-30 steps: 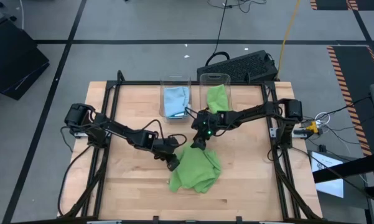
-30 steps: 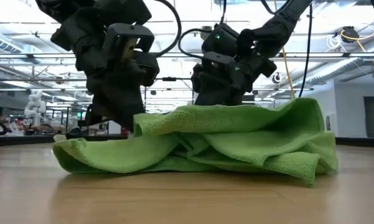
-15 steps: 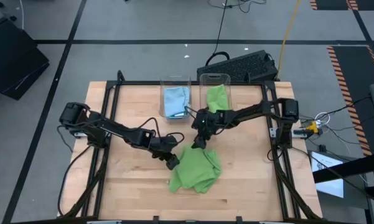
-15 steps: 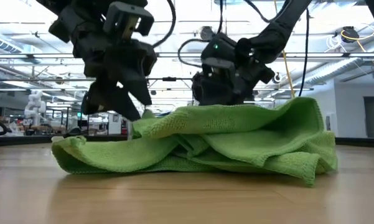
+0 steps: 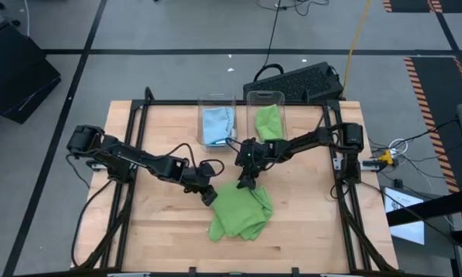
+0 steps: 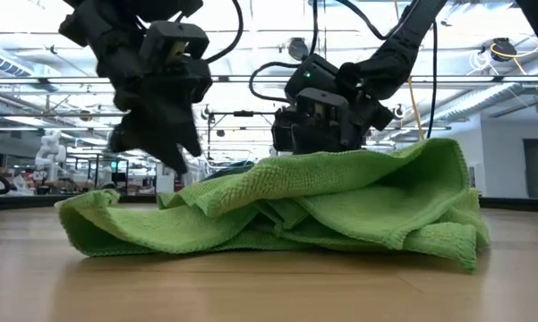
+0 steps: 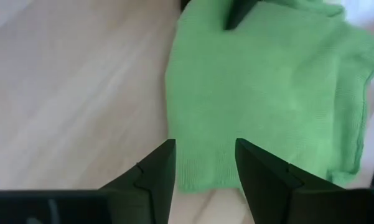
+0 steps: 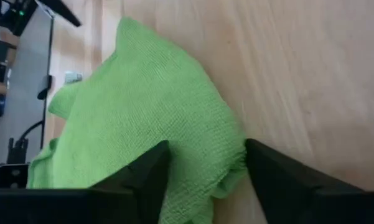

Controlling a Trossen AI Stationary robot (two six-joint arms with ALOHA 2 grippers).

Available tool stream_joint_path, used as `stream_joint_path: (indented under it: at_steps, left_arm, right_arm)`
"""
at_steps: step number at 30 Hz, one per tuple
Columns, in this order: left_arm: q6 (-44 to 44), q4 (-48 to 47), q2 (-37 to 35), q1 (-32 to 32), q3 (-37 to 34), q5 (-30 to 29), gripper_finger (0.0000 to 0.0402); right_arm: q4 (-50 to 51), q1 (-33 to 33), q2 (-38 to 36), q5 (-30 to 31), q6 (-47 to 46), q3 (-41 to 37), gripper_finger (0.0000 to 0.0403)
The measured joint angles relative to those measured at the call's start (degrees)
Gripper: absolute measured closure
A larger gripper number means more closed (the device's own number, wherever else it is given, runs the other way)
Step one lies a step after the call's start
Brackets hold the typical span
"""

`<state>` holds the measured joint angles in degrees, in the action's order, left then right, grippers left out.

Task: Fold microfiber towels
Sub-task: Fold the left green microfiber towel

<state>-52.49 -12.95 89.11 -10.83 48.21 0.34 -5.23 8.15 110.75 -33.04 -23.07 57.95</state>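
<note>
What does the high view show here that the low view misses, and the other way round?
Only the high view shows the two clear bins at the table's far edge, one holding a light blue towel, the other a lime green towel. Only the low view shows the crumpled towel's raised folds and the room behind. Both show the crumpled green towel on the table, the left gripper at its left edge and the right gripper at its far edge, both open.

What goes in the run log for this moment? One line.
stage: fold pending | green towel: crumpled on table | left claw: open, at towel edge | right claw: open over towel
</note>
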Motion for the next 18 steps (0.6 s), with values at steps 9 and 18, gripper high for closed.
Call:
stream_joint_path:
  at_steps: [9,18]
  left_arm:
    - [3.11,10.10,8.19,-1.45,0.00,0.34,0.0187]
    - [2.02,10.09,8.89,-1.38,0.00,-2.03,0.0158]
  right_arm:
    - [0.33,-1.38,0.33,3.28,2.73,-0.07,0.0351]
    - [0.54,-1.63,0.35,3.07,4.62,-0.10,0.0397]
